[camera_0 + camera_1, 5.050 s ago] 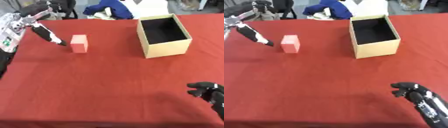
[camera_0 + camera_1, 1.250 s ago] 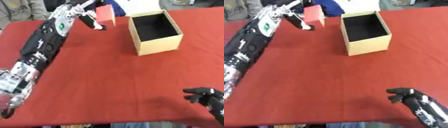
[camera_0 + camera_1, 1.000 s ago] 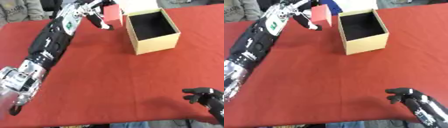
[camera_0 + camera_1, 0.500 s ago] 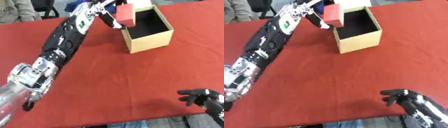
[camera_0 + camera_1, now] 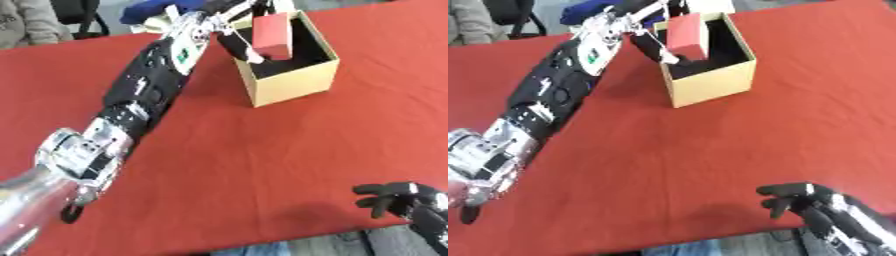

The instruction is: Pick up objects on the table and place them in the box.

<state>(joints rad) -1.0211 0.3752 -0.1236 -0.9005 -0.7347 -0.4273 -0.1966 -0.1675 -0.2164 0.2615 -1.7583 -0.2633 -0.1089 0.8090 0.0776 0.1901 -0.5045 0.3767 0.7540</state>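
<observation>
A pink-red block (image 5: 273,36) hangs over the open top of the tan cardboard box (image 5: 293,81) at the far side of the red table. My left hand (image 5: 241,46) is shut on the block, its fingers against the block's left side and my arm stretched out from the lower left. The box's dark inside shows behind the block. My right hand (image 5: 401,196) hovers near the lower right corner at the table's front edge, its fingers curled and holding nothing.
The red tablecloth (image 5: 262,150) covers the whole table. Blue and white cloth (image 5: 157,12) lies behind the far edge, and a person's sleeve (image 5: 31,22) shows at the upper left.
My left hand has carried the block to the right, from beside the box to above its opening. The camera has also shifted. My right hand has stayed at the lower right.
</observation>
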